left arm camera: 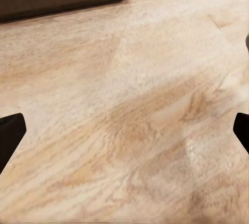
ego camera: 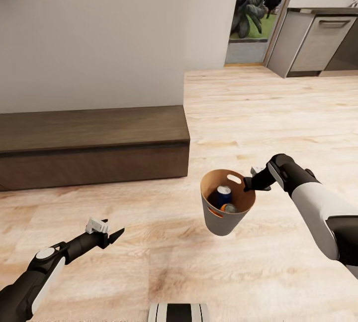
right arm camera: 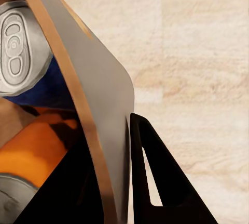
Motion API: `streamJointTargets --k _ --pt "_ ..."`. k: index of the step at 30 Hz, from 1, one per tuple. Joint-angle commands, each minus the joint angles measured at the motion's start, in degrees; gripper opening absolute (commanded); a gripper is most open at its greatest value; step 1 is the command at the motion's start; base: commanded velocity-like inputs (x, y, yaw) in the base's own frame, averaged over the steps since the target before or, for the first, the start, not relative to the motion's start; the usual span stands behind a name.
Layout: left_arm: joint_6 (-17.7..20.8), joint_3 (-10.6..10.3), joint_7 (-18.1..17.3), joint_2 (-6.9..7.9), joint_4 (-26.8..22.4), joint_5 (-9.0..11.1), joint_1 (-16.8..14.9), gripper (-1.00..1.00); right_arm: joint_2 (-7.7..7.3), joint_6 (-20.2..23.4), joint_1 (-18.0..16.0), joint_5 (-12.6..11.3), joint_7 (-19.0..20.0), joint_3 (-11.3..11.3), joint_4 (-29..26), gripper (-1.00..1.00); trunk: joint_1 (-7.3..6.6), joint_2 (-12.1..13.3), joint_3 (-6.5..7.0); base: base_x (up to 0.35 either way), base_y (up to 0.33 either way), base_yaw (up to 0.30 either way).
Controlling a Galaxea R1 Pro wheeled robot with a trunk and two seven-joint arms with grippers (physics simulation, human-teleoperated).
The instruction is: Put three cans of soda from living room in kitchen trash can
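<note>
The tash can [ego camera: 219, 222], grey outside and tan inside, hangs from my right gripper [ego camera: 252, 182], which is shut on its rim. Inside it lie a dark blue can of soda [ego camera: 224, 195] with a silver top and an orange one [ego camera: 229, 208]; a strip of orange [ego camera: 215, 211] shows lower by the wall. In the right wrist view the bin wall [right arm camera: 98, 94] runs between my fingers [right arm camera: 155, 182], with the blue can [right arm camera: 21, 47] and an orange can [right arm camera: 41, 151] behind it. My left gripper [ego camera: 112, 235] is open and holds nothing, low over the wooden floor [left arm camera: 124, 78].
A long dark wooden bench [ego camera: 94, 143] stands against the grey wall [ego camera: 99, 28] on the left. The kitchen's grey counter and steel appliance fronts [ego camera: 323, 43] are at the far right, beside a doorway with plants [ego camera: 253, 13]. Light wood floor [ego camera: 258, 103] stretches towards them.
</note>
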Motion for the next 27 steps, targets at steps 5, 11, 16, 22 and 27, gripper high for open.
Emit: streamJointTargets --k 5,11,16,22,27 --pt "0.1 0.0 0.0 0.01 0.4 0.0 0.0 1.0 -0.01 0.4 0.0 -1.6 0.5 -0.3 -0.5 -1.0 0.12 -0.1 -0.65 0.0 0.0 0.0" --pt "0.1 -0.1 0.0 -0.02 0.5 0.0 0.0 1.0 0.0 0.4 3.1 -1.7 0.6 -0.4 -5.9 -1.0 0.2 -0.1 -0.76 0.0 0.0 0.0" --pt "0.0 -0.1 0.0 0.0 0.5 0.0 0.0 1.0 -0.07 0.4 3.6 -1.8 0.6 -0.5 -6.8 -1.0 0.2 -0.1 -0.29 0.0 0.0 0.0" --pt "0.0 -0.1 0.0 0.01 0.6 0.0 0.0 1.0 -0.29 0.4 3.7 -1.8 0.6 -0.7 -7.6 -1.0 0.2 -0.1 0.28 0.0 0.0 0.0" --pt "0.1 -0.2 0.0 -0.03 0.7 0.0 0.0 1.0 -0.35 0.4 3.7 -1.8 0.6 -0.7 -8.1 -1.0 0.27 -0.2 0.08 0.0 0.0 0.0"
